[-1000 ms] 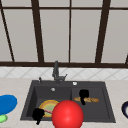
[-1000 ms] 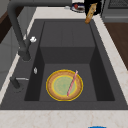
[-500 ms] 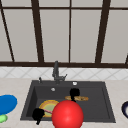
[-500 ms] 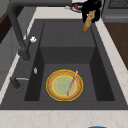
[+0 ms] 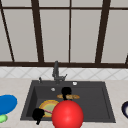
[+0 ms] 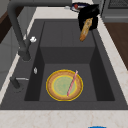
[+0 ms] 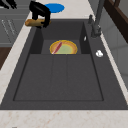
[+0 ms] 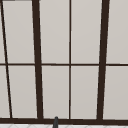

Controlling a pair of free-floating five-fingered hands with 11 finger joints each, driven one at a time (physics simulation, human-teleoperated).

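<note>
On the left, a blue plate (image 5: 7, 103) lies on the pale worktop (image 5: 15, 87). The left hand (image 5: 38, 115) hovers at the dark sink's (image 5: 100, 86) near-left rim; whether its fingers are open or curled cannot be told. A yellow plate (image 6: 64, 85) with a pink stick (image 6: 72, 83) lies inside. The right hand (image 5: 66, 92) curls around a brown, stiff-looking, probably light baguette, gripped mid-length above the basin. Window behind.

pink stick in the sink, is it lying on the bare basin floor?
No. In the left side view the pink stick lies across the yellow plate, not on the bare floor of the sink.
</note>
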